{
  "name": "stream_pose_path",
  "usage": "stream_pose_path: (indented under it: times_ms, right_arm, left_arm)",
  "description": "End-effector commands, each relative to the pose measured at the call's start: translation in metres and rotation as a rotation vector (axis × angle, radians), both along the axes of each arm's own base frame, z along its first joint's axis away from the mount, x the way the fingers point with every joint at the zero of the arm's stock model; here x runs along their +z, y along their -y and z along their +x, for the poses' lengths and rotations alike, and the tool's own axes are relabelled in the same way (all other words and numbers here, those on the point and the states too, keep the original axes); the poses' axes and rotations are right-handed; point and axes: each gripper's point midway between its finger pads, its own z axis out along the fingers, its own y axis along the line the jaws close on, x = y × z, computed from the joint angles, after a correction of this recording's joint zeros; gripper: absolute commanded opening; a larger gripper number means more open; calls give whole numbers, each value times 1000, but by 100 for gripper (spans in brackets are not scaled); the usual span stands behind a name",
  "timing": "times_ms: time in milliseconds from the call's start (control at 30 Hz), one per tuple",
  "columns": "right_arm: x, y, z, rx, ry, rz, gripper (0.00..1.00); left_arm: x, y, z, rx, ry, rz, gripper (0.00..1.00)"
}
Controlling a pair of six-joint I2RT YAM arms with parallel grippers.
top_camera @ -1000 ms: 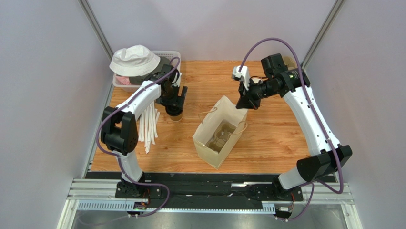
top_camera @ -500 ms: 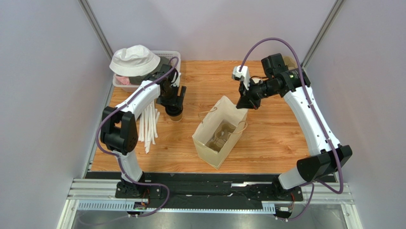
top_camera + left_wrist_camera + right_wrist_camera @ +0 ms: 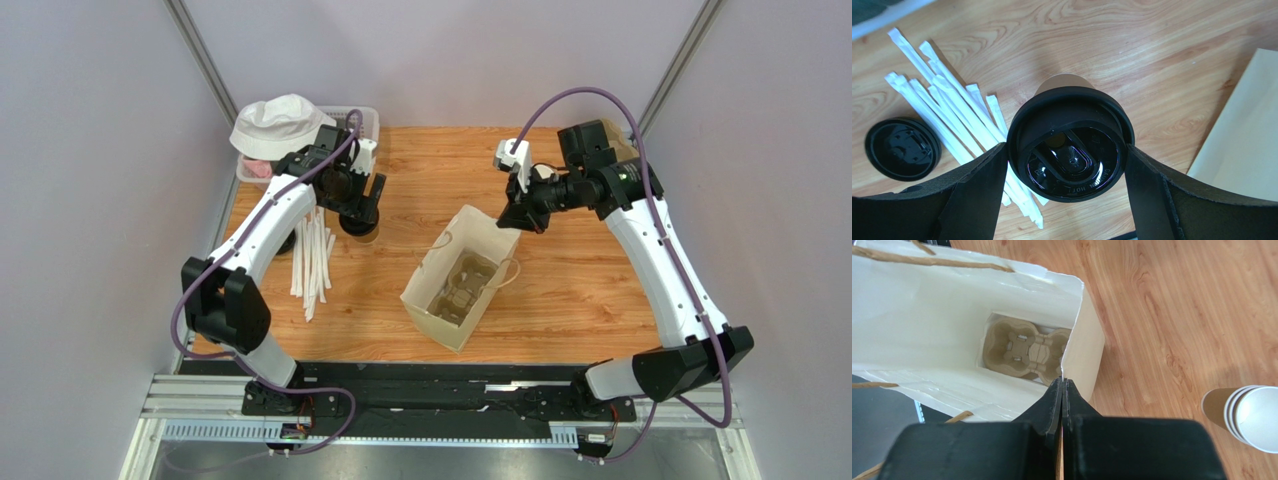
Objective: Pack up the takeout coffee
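Beside the straws (image 3: 952, 110), the left claw (image 3: 1067, 150), spread wide, clasps the takeout coffee (image 3: 1072, 125) by its lid — which might pop off and spill; the right claw (image 3: 1062, 382), closed, pinches the bag (image 3: 927, 305) rim.

Its lid hides most of the takeout coffee (image 3: 1070, 145).

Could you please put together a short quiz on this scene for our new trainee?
1. True or false: the cup tray lies outside the bag.
2. What is the right gripper pinching? A: the coffee cup. B: the bag's rim. C: the cup tray.
3. Which gripper has its fingers on either side of the coffee cup?
Key: 1 false, the cup tray sits at the bottom of the bag. 2 B. 3 the left gripper.
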Motion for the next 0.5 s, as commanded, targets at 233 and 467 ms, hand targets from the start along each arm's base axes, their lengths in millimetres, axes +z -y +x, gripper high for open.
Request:
stream_pose_path:
  times_ms: [233,467]
  right_arm:
    - [52,-13,-24,111,224,140,0]
    - [40,-15,-18,58,157,106,0]
  left_arm:
    - [55,4,-16,-104,132,-67,28]
    - [85,12,-21,-159,191,-117,28]
